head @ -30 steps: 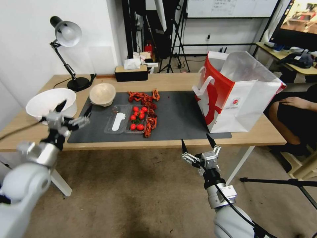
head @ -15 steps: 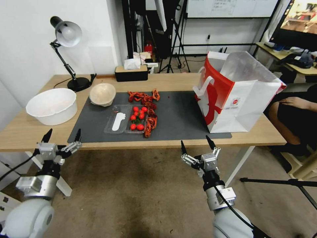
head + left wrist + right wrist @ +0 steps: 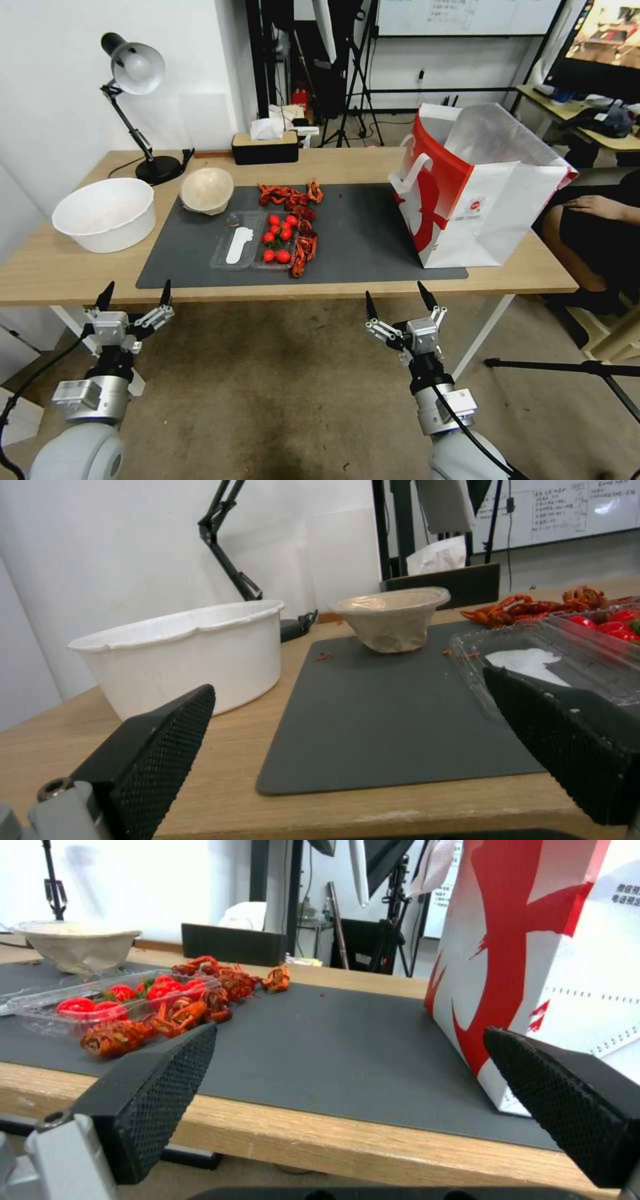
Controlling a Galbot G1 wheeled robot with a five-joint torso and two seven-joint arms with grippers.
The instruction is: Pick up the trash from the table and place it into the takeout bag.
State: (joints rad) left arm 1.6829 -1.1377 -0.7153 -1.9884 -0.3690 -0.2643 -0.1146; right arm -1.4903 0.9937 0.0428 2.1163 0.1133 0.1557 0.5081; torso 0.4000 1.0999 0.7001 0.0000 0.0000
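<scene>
Left gripper (image 3: 136, 295) in front of table (image 3: 67, 270) edge, jaws apart; right gripper (image 3: 397, 299) likewise, takeout bag (image 3: 480, 187) untouched.

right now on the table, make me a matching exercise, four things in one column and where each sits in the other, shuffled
Things:
1. round white plastic bowl
2. beige paper bowl
3. clear plastic tray of red cherry tomatoes
4. red-and-white paper takeout bag

Places:
A. upright on the dark grey mat's right end
B. middle of the mat, beside red crayfish shells
C. bare wood left of the mat
D. the mat's far left corner

Pairs: 1-C, 2-D, 3-B, 4-A
</scene>
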